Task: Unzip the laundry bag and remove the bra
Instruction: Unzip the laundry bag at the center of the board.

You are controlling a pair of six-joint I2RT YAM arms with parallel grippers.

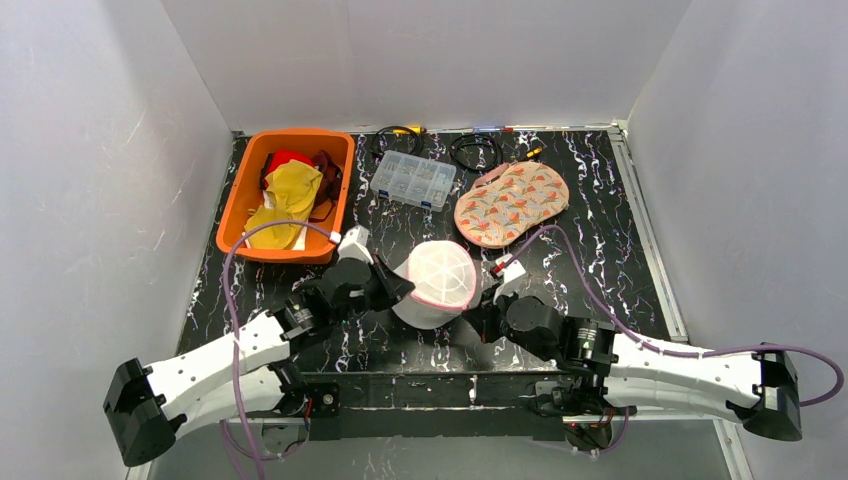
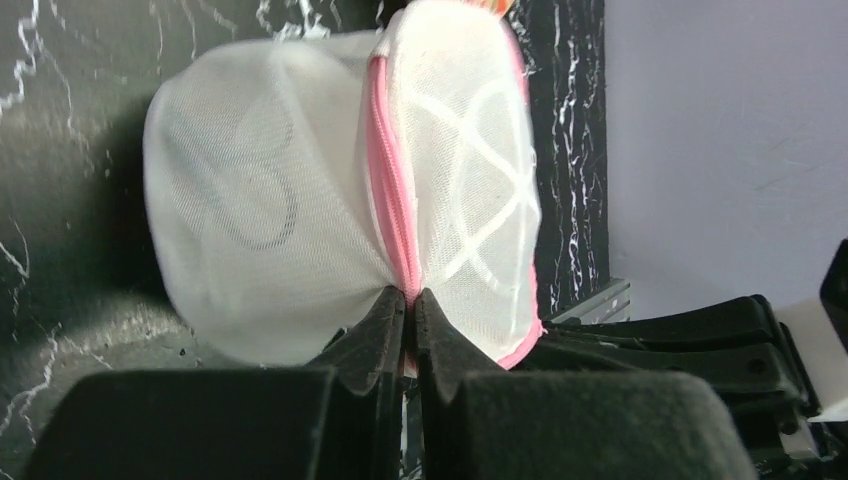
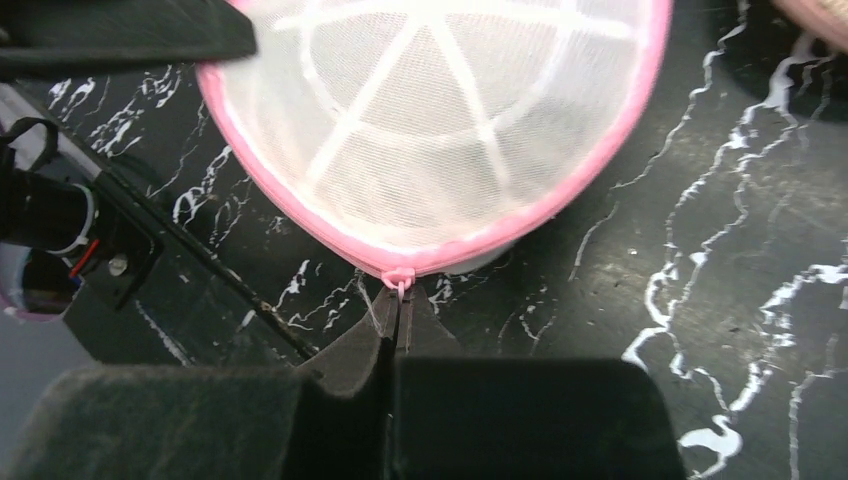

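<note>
Black marbled table point(image 1: 592, 200) — laundry bag point(image 1: 440, 278) held at centre between arms. Left gripper point(image 2: 411, 300) clamped on bag mesh beside pink zipper point(image 2: 392, 215); right gripper point(image 3: 397, 312) pinched on zipper pull point(image 3: 400, 287).

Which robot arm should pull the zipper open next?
Probably right. The right gripper is shut on the zipper pull at the laundry bag rim, ready to slide it. The left gripper only pinches the bag beside the zipper, holding it steady.
</note>
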